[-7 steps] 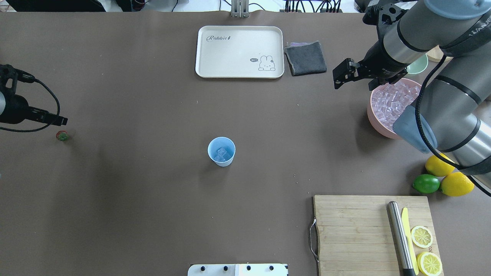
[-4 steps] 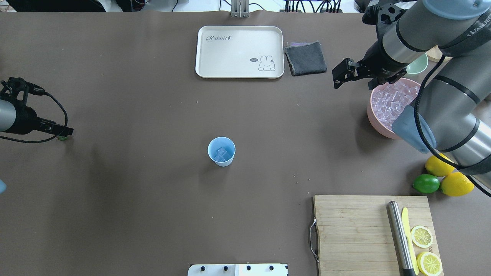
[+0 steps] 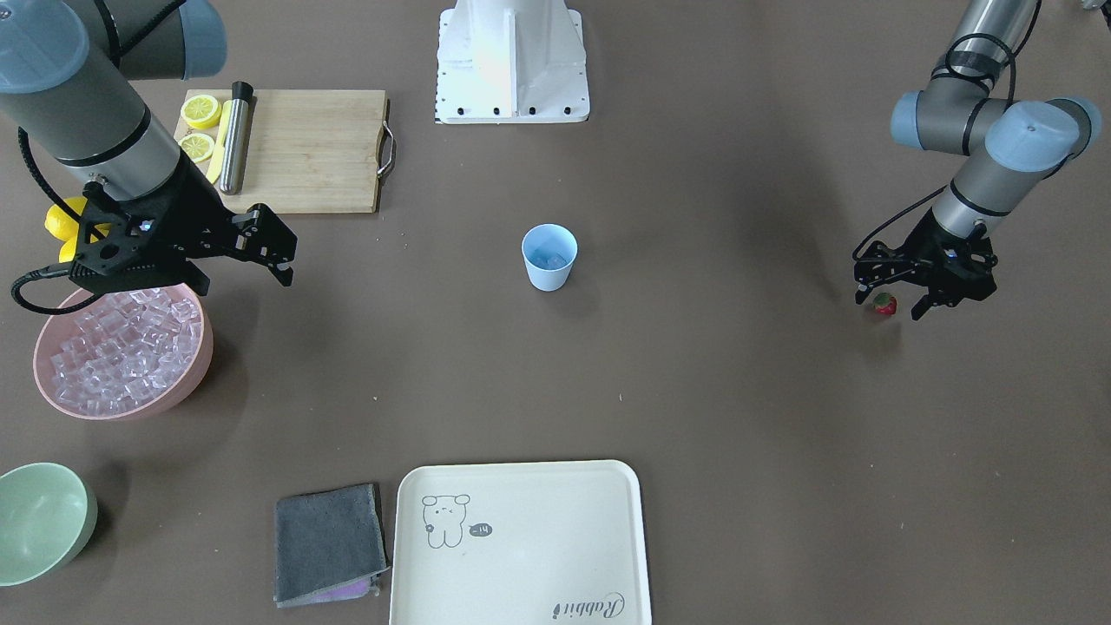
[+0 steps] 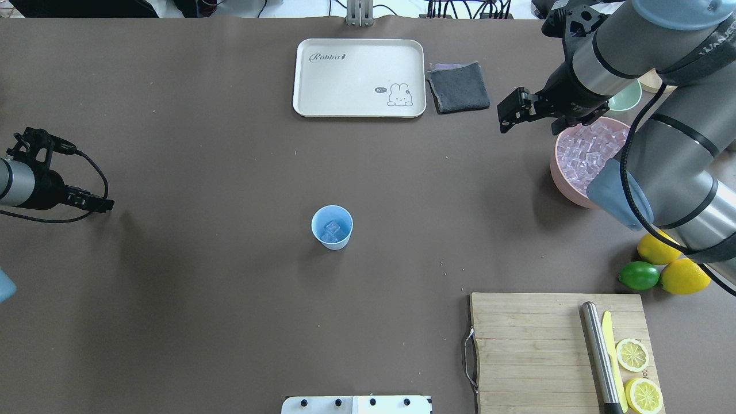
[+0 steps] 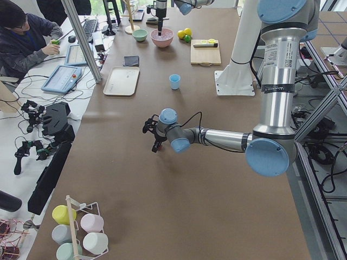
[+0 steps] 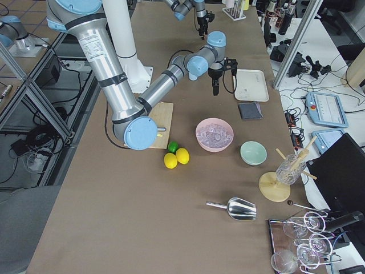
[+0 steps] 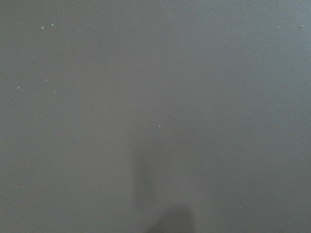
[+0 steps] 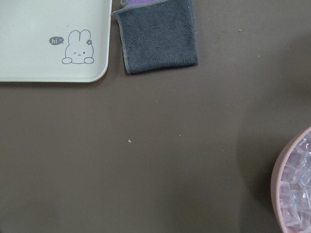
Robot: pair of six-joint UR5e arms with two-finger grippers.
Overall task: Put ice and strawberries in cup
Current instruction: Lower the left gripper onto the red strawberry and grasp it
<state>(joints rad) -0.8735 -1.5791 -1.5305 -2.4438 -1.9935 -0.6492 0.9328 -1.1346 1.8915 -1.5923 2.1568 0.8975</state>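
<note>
One tiny red strawberry [image 3: 884,303] on the brown table [image 4: 230,299], straddled by my left gripper [image 3: 887,307], spread, not pinching yet. Next: close, lift, carry to the small light-blue plastic cup [image 4: 332,227] mid-table, clear ice cubes [image 4: 333,231] already inside. Far side, my right gripper [image 3: 289,265] is spread, empty.

Bright, even light, soft shadows; left wrist view blurry.

A cream rabbit-print tray [image 4: 345,86] lies mid-way along the far edge of the brown worktop [image 4: 201,144], a grey cloth [image 4: 458,87] just beside it. A pink bowl [image 4: 556,172] and a pale green bowl [image 4: 627,99] stand by the right edge. Two lemons [image 4: 684,276] and a lime [image 4: 639,275] huddle there. At the near right corner, a wooden cutting board [image 4: 529,345] carries a steel rod [image 4: 598,356], a yellow knife [image 4: 609,339] and lemon halves [image 4: 632,355].
</note>
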